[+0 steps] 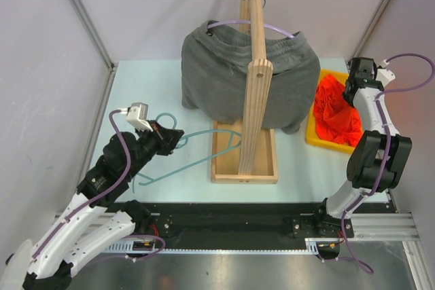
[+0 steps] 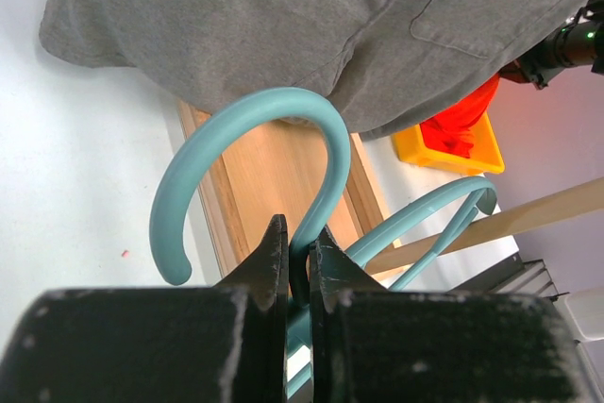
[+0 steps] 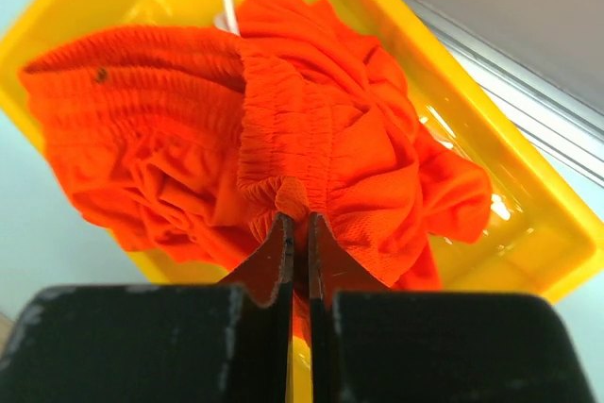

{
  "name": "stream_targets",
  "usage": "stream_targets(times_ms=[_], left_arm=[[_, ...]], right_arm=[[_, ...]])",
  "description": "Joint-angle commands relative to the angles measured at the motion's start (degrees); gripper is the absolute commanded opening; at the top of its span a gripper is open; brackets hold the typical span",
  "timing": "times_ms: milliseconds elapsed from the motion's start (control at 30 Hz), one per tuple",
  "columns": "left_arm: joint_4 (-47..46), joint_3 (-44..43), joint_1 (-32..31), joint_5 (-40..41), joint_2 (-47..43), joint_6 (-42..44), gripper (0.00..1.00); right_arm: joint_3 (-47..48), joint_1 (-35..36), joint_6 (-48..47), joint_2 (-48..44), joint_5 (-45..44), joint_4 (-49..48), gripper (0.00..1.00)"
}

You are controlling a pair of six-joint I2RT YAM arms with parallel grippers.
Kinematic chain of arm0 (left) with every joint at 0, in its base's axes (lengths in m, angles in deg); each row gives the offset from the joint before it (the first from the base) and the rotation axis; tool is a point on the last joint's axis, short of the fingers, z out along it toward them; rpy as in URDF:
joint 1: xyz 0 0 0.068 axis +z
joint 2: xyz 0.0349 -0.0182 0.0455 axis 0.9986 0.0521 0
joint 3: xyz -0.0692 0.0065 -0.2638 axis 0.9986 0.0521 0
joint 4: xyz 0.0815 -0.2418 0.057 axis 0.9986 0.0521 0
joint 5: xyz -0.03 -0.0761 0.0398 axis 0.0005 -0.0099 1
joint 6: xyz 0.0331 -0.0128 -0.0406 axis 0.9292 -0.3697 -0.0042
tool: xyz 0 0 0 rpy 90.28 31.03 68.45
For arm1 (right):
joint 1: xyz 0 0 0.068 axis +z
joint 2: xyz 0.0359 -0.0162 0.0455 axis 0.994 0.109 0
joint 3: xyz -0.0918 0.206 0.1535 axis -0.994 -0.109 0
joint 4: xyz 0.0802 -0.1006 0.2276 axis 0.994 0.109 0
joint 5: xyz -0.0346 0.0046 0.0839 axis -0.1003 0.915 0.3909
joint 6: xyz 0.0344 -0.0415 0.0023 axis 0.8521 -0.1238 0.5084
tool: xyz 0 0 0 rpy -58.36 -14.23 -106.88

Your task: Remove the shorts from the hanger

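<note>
White-black arms (image 1: 76, 227); purple cables (image 1: 123, 154); left claw (image 2: 298, 254), right claw (image 3: 298, 233) black.

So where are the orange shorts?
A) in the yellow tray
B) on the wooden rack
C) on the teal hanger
A: the orange shorts lie bunched in the yellow tray; only the grey shorts hang on the wooden rack.
</note>
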Motion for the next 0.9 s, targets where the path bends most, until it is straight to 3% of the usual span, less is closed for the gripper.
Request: stream_targets(times_ms=[0, 33, 133, 200, 267, 333, 467, 600, 700, 867], left_arm=[[-1.8, 0.1, 0.2, -1.6, -0.3, -1.4, 0.0], [-2.0, 0.0, 0.2, -1.9, -0.3, -1.4, 0.0], [-1.2, -0.7, 0.3, -2.4, -0.1, -1.4, 0.0], [-0.3, -1.2, 0.2, -1.9, -0.3, -1.1, 0.0], [0.7, -1.2, 0.2, -1.1, -1.1, -1.0, 0.0], [1.1, -0.9, 0.2, -0.8, -1.7, -1.0, 0.0], [1.4, -0.8, 0.2, -0.5, -2.0, -0.7, 0.0], [0.8, -0.8, 0.2, -0.5, -1.0, -0.2, 0.0], [-0.2, -0.9, 0.2, -0.5, 0.2, 0.5, 0.0], [0.7, -3.2, 0.3, 0.5, 3.8, 2.7, 0.0]], right_arm=[[0.8, 0.3, -3.2, 0.0, 1.2, 5.6, 0.03], [0.6, 0.5, -4.3, 0.6, 1.6, 6.0, 0.05], [0.3, 1.0, -6.5, -0.2, 5.4, 6.5, 0.25], [0.3, 0.7, -8.7, -1.4, 9.5, 6.3, 0.49], [0.4, 0.6, -8.5, -4.9, 9.8, 7.4, 0.87], [0.4, 1.4, -9.4, -8.0, 9.6, 8.1, 0.98], [0.4, 4.6, -12.8, -15.6, 8.7, 10.2, 1.0], [-0.3, 11.1, -9.2, -17.7, 3.6, 16.8, 1.0], [-4.2, 21.1, -6.8, -20.2, 2.2, 20.5, 1.0], [-16.5, 36.4, -0.7, -29.4, 4.9, 17.3, 0.98]])
